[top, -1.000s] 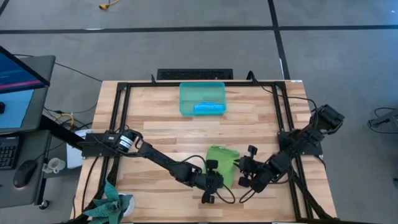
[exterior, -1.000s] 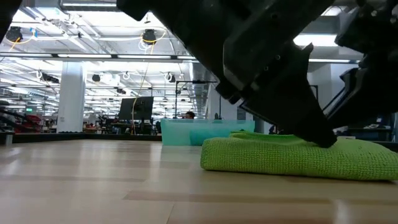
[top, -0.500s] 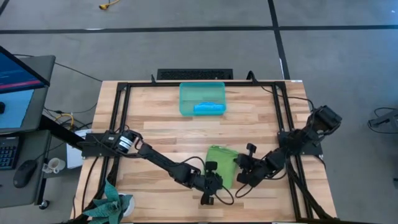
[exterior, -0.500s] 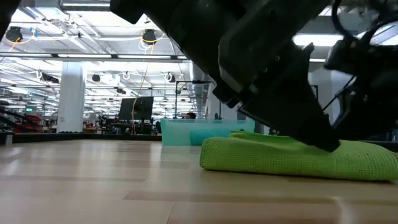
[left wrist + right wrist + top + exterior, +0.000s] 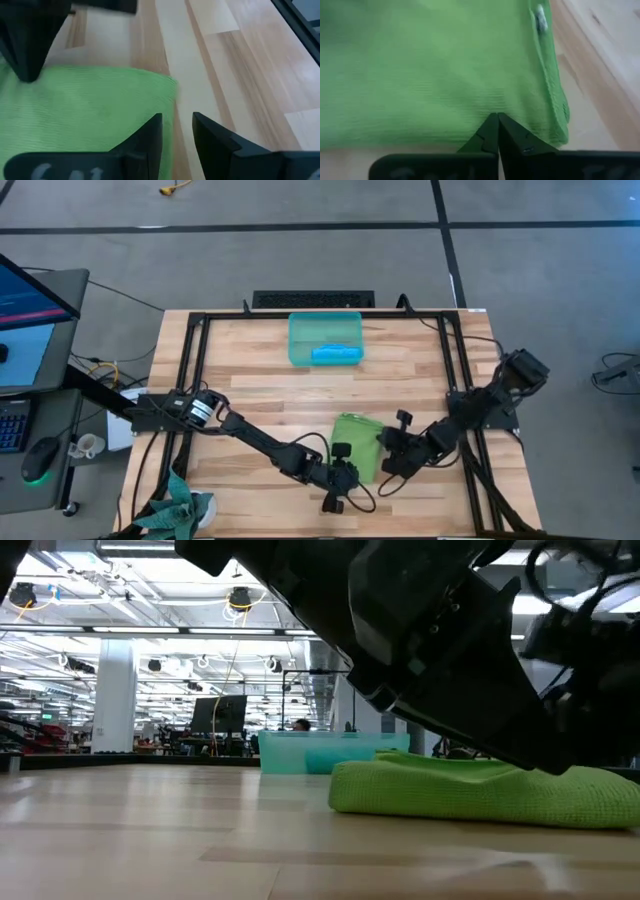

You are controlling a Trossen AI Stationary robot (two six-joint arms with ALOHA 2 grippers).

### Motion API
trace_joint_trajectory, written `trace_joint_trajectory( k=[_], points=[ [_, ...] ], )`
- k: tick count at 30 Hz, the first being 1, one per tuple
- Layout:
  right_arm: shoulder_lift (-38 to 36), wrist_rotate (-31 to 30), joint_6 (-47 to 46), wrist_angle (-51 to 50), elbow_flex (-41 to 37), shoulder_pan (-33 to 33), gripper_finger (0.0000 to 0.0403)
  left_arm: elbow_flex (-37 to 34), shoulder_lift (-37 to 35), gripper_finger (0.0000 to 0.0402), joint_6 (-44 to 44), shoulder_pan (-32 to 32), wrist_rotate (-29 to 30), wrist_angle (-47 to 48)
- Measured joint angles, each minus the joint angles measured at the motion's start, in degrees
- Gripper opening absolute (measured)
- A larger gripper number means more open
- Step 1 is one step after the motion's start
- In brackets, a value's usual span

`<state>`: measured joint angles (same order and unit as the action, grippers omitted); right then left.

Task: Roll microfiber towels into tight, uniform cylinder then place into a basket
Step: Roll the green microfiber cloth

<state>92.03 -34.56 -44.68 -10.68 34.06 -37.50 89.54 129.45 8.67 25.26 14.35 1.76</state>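
While the blue towel (image 5: pixel 335 354) lies in the basket (image 5: pixel 300 340) by the table's far edge, right tool (image 5: pixel 498 131) is shut at the lime green towel's right edge, left tool (image 5: pixel 177 132) parted alongside, apparently readying rolling.

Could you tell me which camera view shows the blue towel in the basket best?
The high view: the blue towel lies in full sight inside the basket, along its near wall. The low view shows only a blurred blue strip through the basket's translucent wall, partly behind the green towel. Neither wrist view shows it.
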Motion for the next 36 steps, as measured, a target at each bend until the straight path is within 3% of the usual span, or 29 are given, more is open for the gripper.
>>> trace_joint_trajectory(
  k=[10, 22, 26, 29, 36],
  points=[
    [-8.1, -0.9, 0.7, -3.0, 0.0, -2.6, 0.0028, 0.0, -0.4, 0.01, -0.9, 0.6, -0.1, 0.7],
    [-14.6, -1.4, 1.7, -2.1, 0.1, -8.8, 0.0026, 0.1, -6.8, 0.01, -2.5, 1.0, 1.6, 6.3],
    [-15.3, -1.9, 2.9, 1.3, 0.1, -12.7, 0.0023, 0.1, -10.1, 0.01, -2.2, 1.9, 5.1, 11.8],
    [-15.3, -3.8, 8.0, 4.9, 0.5, -15.3, 0.0021, 0.1, -13.0, 0.01, -2.2, 3.0, 9.8, 15.2],
    [-15.2, -5.1, 20.4, 3.2, 7.0, -16.9, 0.0022, 0.1, -17.2, 0.01, -3.0, 5.5, 16.5, 20.3]
  ],
)
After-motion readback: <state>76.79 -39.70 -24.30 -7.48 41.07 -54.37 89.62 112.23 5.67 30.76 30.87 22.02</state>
